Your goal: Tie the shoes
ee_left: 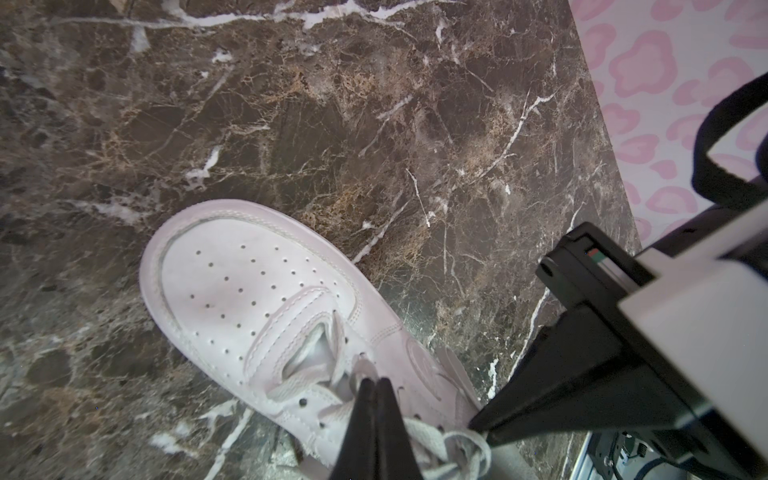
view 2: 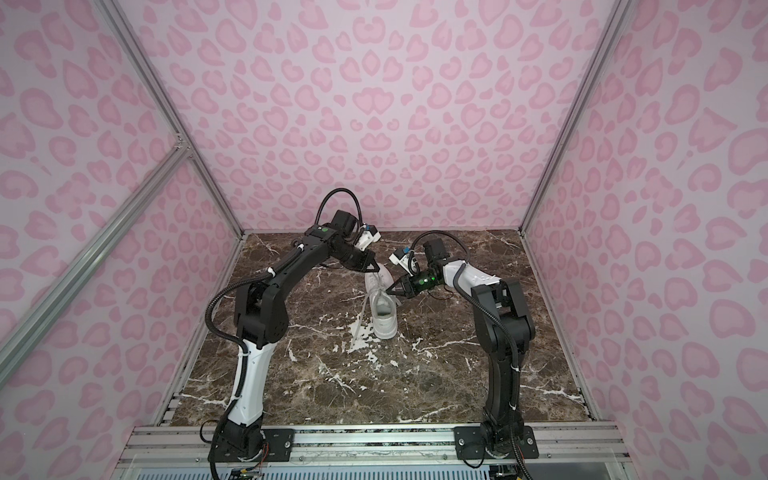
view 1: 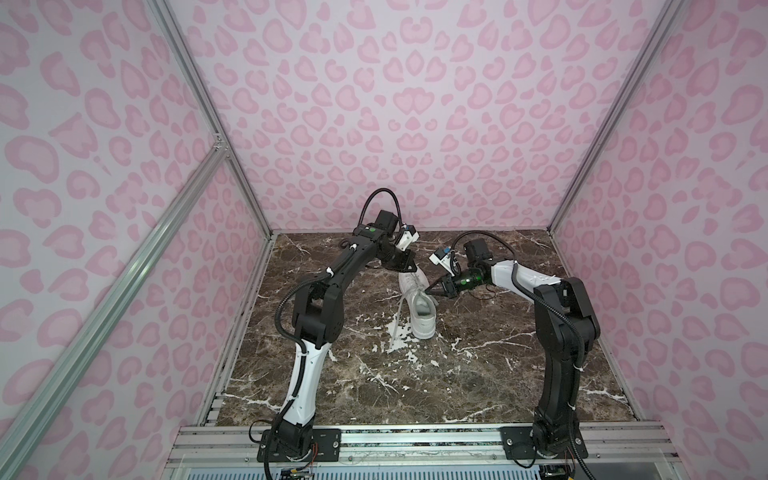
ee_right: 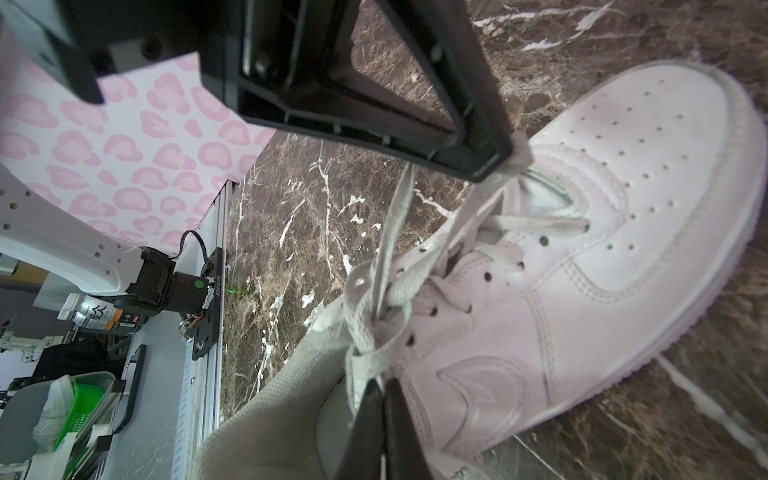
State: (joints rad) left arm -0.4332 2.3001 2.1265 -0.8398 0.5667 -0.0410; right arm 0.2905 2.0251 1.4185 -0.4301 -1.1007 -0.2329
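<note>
- White shoe [view 1: 424,324] sits centrally on the counter [view 1: 498,374], toe toward the back wall.
- Its laces [ee_right: 390,232] cross loosely.
- My left fingers [ee_left: 361,419] pinch one of the laces near the toe end.
- My right fingers [ee_right: 365,419] pinch another by the collar.

white sneaker [view 2: 384,316] on marble table [view 2: 415,386] — left gripper [view 2: 376,270], right gripper [view 2: 389,290] at its laces [view 2: 362,318]

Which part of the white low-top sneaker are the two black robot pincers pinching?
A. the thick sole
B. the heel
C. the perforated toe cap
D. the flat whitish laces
D: the left gripper and the right gripper are each shut on the flat whitish laces over the white low-top sneaker's tongue.
</note>
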